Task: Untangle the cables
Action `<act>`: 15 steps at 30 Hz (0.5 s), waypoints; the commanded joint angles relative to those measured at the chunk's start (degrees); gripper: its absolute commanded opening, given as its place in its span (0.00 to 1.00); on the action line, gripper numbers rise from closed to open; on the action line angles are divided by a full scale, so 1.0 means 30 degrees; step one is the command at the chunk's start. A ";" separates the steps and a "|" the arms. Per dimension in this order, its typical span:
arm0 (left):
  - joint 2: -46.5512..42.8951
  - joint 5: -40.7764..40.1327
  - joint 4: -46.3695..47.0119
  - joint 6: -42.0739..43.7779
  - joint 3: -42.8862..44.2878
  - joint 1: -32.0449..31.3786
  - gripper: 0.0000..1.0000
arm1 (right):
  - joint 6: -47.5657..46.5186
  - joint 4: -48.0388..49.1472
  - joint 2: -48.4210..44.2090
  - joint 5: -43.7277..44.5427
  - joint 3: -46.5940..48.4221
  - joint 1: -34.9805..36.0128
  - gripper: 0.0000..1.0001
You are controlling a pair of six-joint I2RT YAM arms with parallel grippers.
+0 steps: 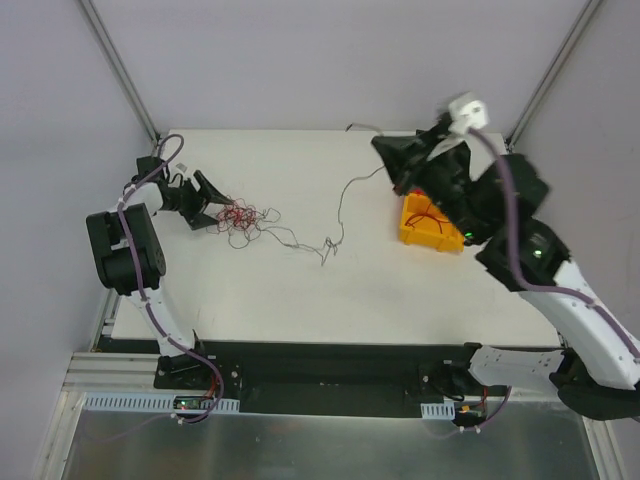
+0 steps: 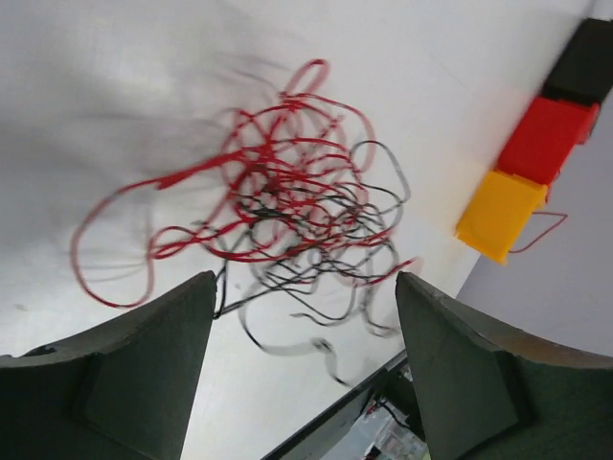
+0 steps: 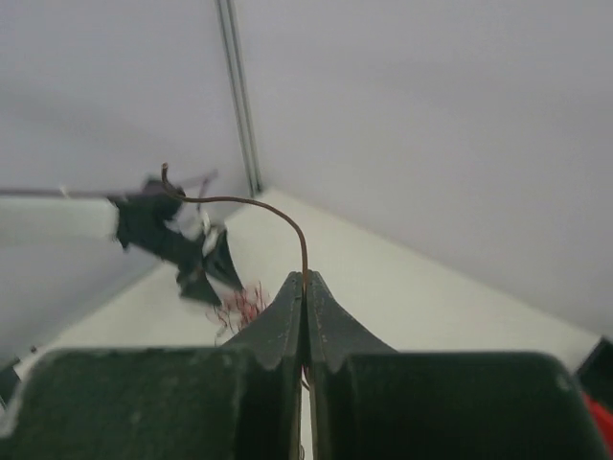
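Observation:
The cables [image 1: 241, 217] lie as a small red and black tangle on the white table at the left, and fill the left wrist view [image 2: 287, 201]. My left gripper [image 1: 217, 208] is open, with its jaws [image 2: 306, 283] just beside the tangle and nothing between them. One long thin dark wire [image 1: 338, 205] runs from the tangle across the table and rises to my right gripper [image 1: 380, 148]. That gripper is raised and shut on the wire [image 3: 287, 213], which arcs out of the closed fingertips [image 3: 306, 280].
A yellow bin [image 1: 414, 233] holding a red wire sits at the right under the right arm. The left wrist view shows yellow [image 2: 498, 213], red [image 2: 546, 137] and black [image 2: 584, 62] bins in a row. Walls enclose the table.

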 commanded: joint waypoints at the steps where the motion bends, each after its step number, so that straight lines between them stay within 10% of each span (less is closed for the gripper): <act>1: -0.2778 0.1201 0.1563 -0.0650 -0.0325 -0.1237 0.76 | 0.1101 0.0067 -0.1441 0.2229 -0.4692 -0.0050 0.01; 7: -0.4389 0.0117 0.1768 -0.1061 -0.0998 -0.2176 0.83 | 0.2972 -0.2038 -0.4575 0.4401 -1.0789 -0.0109 0.00; 15: -0.6848 -0.5382 0.0306 0.1162 -0.1234 -0.6824 0.64 | 0.8889 -0.5405 -0.7245 0.2685 -1.8149 -0.2211 0.06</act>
